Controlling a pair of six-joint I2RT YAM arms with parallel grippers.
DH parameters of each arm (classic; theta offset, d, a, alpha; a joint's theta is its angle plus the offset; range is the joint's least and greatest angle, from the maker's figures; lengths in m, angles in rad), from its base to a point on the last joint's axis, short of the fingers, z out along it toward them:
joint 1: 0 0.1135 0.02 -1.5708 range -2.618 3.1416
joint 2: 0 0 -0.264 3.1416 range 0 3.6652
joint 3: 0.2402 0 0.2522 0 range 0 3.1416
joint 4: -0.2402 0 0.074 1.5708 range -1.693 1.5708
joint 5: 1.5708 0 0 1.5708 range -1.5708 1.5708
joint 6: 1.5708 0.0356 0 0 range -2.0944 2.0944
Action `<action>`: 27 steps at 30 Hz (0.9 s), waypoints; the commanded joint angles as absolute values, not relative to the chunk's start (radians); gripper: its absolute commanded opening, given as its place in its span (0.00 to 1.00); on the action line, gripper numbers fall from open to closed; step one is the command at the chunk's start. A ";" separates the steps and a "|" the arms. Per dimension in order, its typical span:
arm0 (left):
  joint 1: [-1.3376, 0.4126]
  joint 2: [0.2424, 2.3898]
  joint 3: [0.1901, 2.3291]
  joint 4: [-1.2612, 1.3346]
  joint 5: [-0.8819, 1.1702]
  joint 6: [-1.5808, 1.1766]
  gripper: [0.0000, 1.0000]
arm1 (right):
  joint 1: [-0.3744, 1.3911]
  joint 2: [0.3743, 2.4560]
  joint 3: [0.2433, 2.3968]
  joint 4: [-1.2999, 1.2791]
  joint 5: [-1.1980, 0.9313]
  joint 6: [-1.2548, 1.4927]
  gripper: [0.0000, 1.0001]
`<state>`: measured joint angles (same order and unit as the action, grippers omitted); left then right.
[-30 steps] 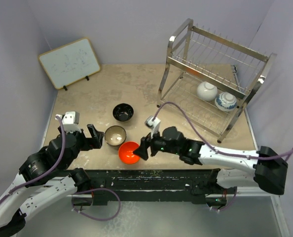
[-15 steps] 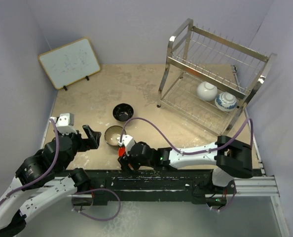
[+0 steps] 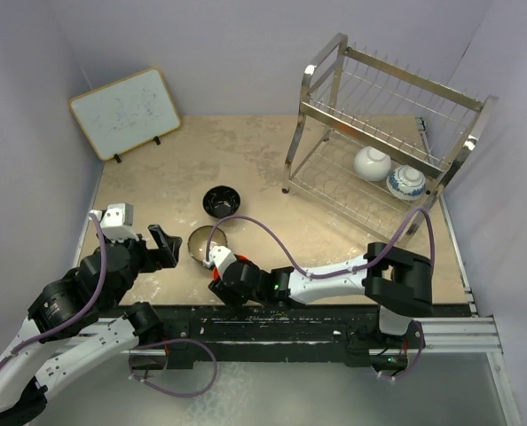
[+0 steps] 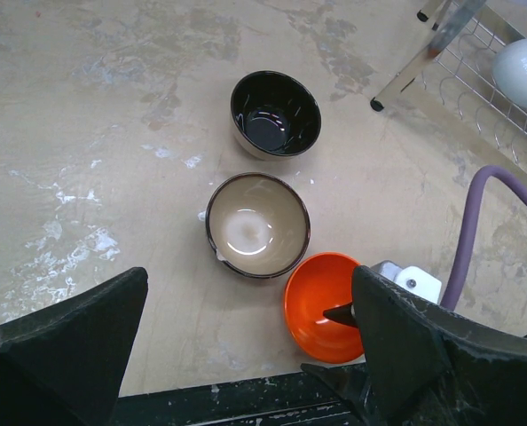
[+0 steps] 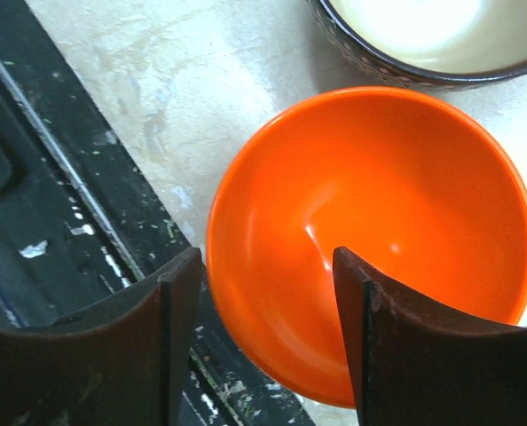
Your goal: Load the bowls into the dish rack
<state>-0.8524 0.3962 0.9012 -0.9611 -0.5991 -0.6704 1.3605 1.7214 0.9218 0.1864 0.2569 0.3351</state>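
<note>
The orange-red bowl (image 5: 370, 222) sits at the table's near edge, also seen in the left wrist view (image 4: 319, 304). My right gripper (image 5: 263, 333) is open and straddles its near rim, with one finger inside the bowl and one outside. In the top view the right gripper (image 3: 221, 277) covers most of this bowl. The tan-brown bowl (image 3: 201, 241) and the black bowl (image 3: 221, 201) stand behind it. The white bowl (image 3: 371, 163) and the blue-and-white bowl (image 3: 405, 182) lie on the lower tier of the dish rack (image 3: 392, 84). My left gripper (image 3: 161, 247) is open and empty, left of the tan bowl.
A wood-framed whiteboard (image 3: 126, 113) leans at the back left. The black table edge rail (image 5: 59, 204) runs right beside the orange bowl. The right arm's purple cable (image 3: 272, 232) arches over the table's middle.
My right arm has swung left and lowered onto the orange bowl, which it now covers from above. My left gripper has barely moved.
</note>
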 commanded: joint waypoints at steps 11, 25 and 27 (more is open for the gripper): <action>-0.854 0.392 0.908 -0.947 -0.611 -0.679 0.99 | 1.361 1.601 0.931 0.195 0.289 0.383 0.17; -0.854 0.389 0.907 -0.943 -0.609 -0.675 0.99 | 1.255 1.389 0.836 0.260 0.127 0.456 0.23; -0.854 0.391 0.906 -0.942 -0.607 -0.675 0.99 | 1.255 1.404 0.850 0.233 0.151 0.429 0.38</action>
